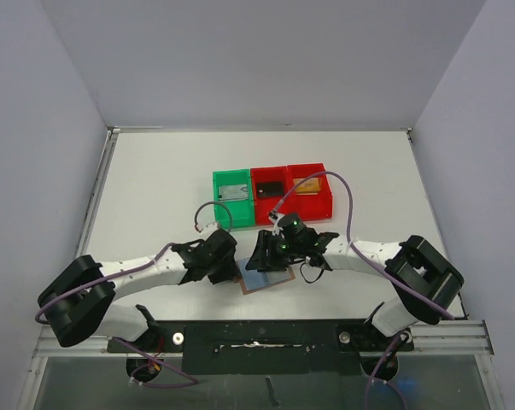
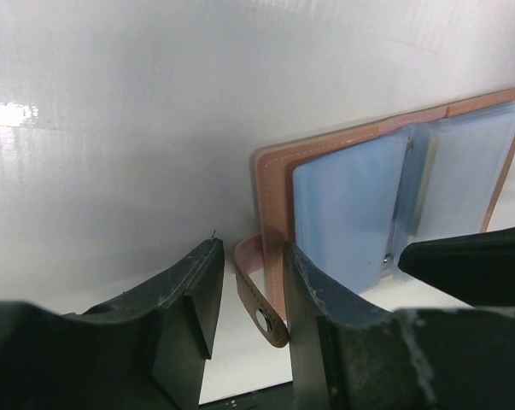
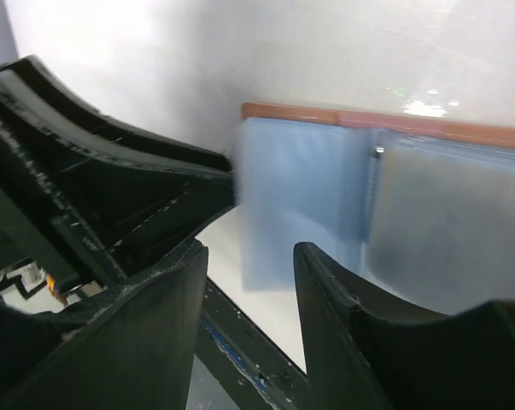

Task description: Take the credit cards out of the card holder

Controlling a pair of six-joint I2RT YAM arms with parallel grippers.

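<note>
Arms bent inward from either side, elbows low, meeting at the near middle of the counter (image 1: 155, 188). The card holder (image 1: 268, 279) lay open and flat there, brown cover down, pale blue sleeves (image 3: 301, 201) facing up. The left pincer (image 2: 250, 256) sat low at the holder's left edge, jaws a narrow gap apart, the snap tab (image 2: 259, 301) showing within that gap; whether anything touched it, I could not tell. The right pincer (image 3: 250, 252) pointed down at the sleeves, jaws parted, holding nothing.
</note>
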